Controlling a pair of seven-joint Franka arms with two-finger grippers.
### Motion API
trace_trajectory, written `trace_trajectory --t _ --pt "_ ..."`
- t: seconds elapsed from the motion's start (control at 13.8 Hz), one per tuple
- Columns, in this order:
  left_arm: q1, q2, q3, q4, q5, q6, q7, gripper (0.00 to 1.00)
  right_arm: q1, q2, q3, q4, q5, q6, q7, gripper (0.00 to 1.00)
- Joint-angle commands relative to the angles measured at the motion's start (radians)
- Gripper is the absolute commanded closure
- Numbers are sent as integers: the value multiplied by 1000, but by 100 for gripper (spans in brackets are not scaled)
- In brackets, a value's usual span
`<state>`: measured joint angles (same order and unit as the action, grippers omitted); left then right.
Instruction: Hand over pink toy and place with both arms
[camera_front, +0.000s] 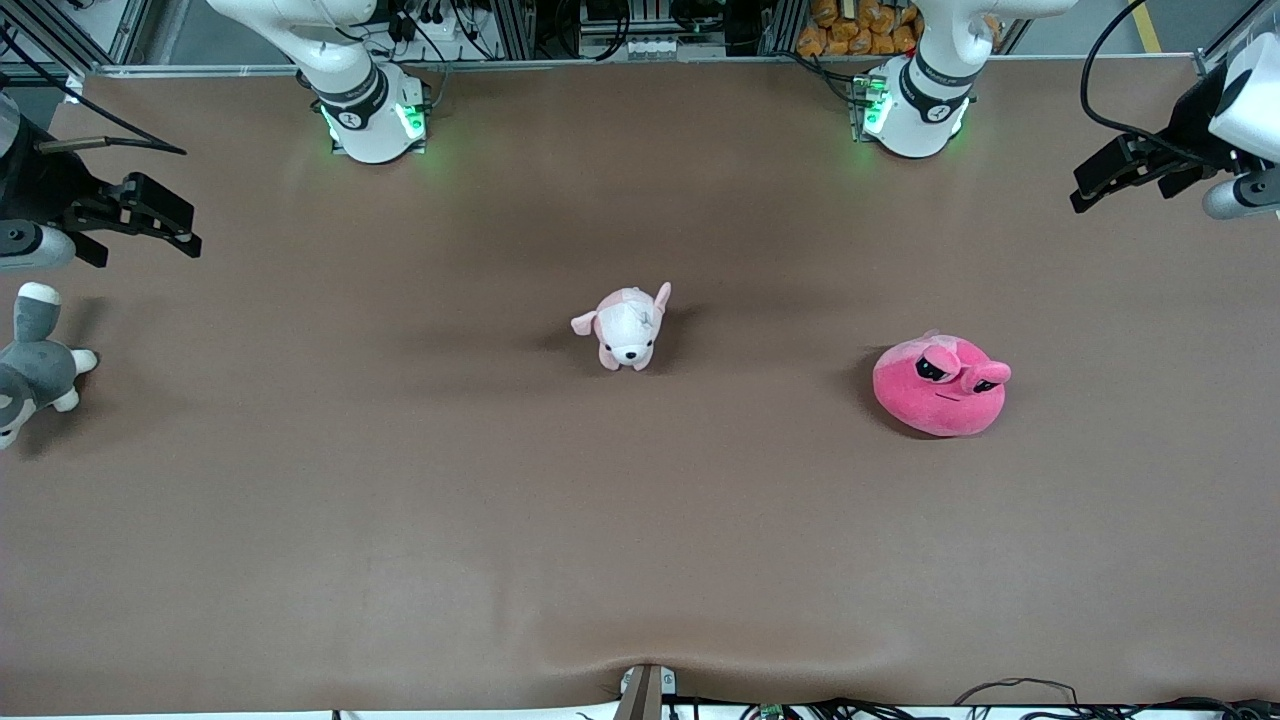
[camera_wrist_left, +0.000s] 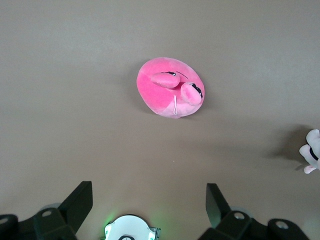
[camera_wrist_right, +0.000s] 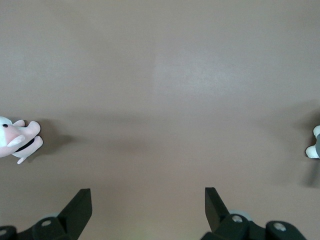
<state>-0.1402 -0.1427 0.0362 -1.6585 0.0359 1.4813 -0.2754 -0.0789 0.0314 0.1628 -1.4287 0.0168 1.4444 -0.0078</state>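
A brown worktop (camera_front: 640, 520) was shown from above in the front view, with two white robot arm bases set along the top edge. The pink toy (camera_front: 940, 385), a round hot-pink plush with drooping black eyes, was seen lying at the centre right of the frame, toward the left arm's end of the worktop. A small pale pink-and-white puppy plush (camera_front: 625, 326) was placed near the middle of the frame. A grey-and-white plush (camera_front: 35, 365) was partly seen at the left edge.

The left gripper (camera_front: 1110, 180) was held in the air at the upper right of the frame, its jaws spread wide and holding nothing. The right gripper (camera_front: 150, 215) was held at the upper left, above the grey plush in the frame, its jaws likewise wide apart and empty.
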Motion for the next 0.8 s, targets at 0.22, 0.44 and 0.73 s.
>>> trace_trajectory --t 0.22,0.44,0.73 --pt "-9 14 8 40 -5 -6 10 0 -24 2 7 10 12 -12 12 0" --pt "-7 20 8 43 -4 -7 8 0 -22 2 7 10 12 -12 11 0" --pt "-9 17 7 34 1 -56 -11 0 -25 2 7 11 11 -9 11 0"
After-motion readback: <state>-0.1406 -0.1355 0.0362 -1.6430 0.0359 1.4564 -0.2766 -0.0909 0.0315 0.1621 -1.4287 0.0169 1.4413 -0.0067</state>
